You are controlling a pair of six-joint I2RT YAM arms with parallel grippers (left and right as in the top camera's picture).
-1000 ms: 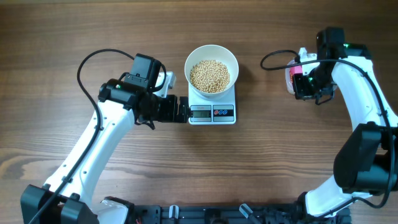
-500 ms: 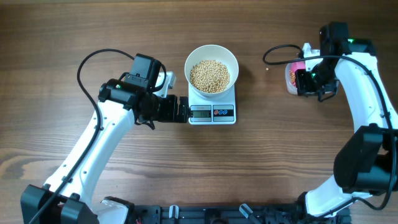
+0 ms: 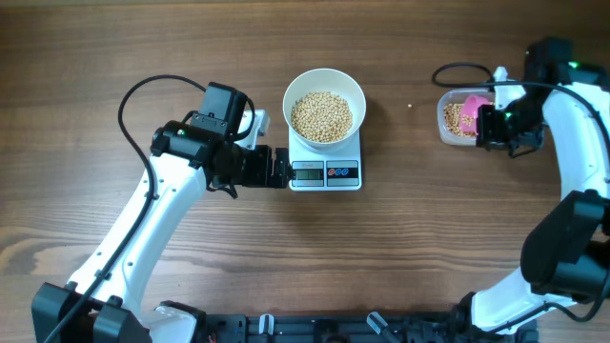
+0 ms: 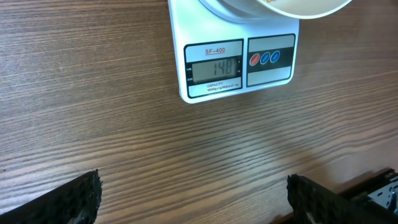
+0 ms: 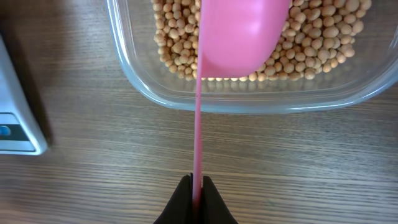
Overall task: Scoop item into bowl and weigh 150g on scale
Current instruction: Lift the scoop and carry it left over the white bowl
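The scale [image 4: 177, 37] carries the label "SF-400" above its display [image 4: 214, 68], which shows 14 and then a digit that is not clear. Beside the display are three round buttons [image 4: 265, 58], one red and two blue. One white bowl [image 3: 324, 75] of beans [image 3: 321, 115] stands on the scale. At 9 o'clock of the scale, the left hand [image 3: 278, 169] is wide open and empty. At 3 o'clock on the counter [image 3: 143, 38], the right hand [image 5: 196, 199] pinches the thin handle of one pink scoop [image 5: 239, 31] above a clear tub [image 5: 249, 102] of beans.
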